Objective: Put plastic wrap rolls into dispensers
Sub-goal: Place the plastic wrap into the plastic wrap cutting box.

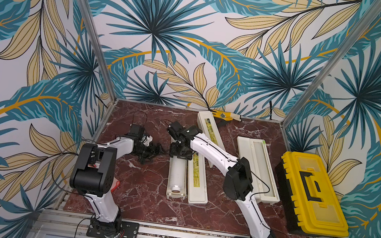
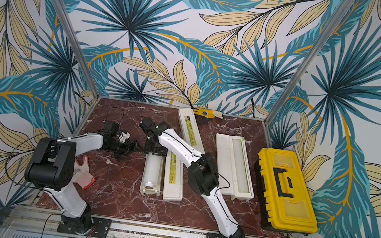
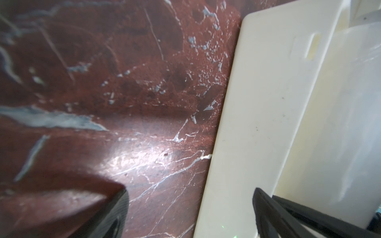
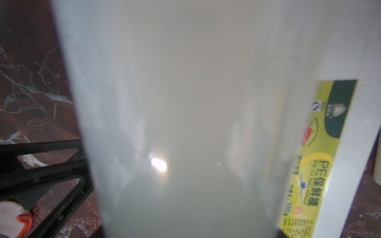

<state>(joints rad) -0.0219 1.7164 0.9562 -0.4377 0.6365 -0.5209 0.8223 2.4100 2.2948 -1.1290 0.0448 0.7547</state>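
Left of the yellow toolbox (image 1: 310,192), on a red marble surface (image 1: 143,194), a milky plastic wrap roll (image 1: 176,173) lies lengthwise in an open dispenser (image 1: 181,194), its white end cap toward the robot's base. The right arm (image 1: 212,150) reaches across from the toolbox side, and the right jaws are clamped on the roll's far end. In the right wrist view the roll (image 4: 185,103) fills the frame, with a black finger (image 4: 51,175) against its side. The dispenser's lid (image 1: 196,183), which bears a yellow-green label, lies folded flat on the toolbox side.

A second dispenser (image 1: 268,198) sits open just beside the toolbox, with something pale and translucent inside; whether that is a roll cannot be told. A third dispenser (image 1: 208,129), closed and angled, lies farther from the toolbox toward the back wall.

On the side of the first dispenser away from the toolbox, the left arm (image 1: 120,144) holds the left jaws low over the surface, spread wide and empty. The left wrist view shows that dispenser's cream wall (image 3: 257,103) beside them. A white-and-orange glove (image 2: 83,173) lies well apart from the toolbox, beside the left arm.
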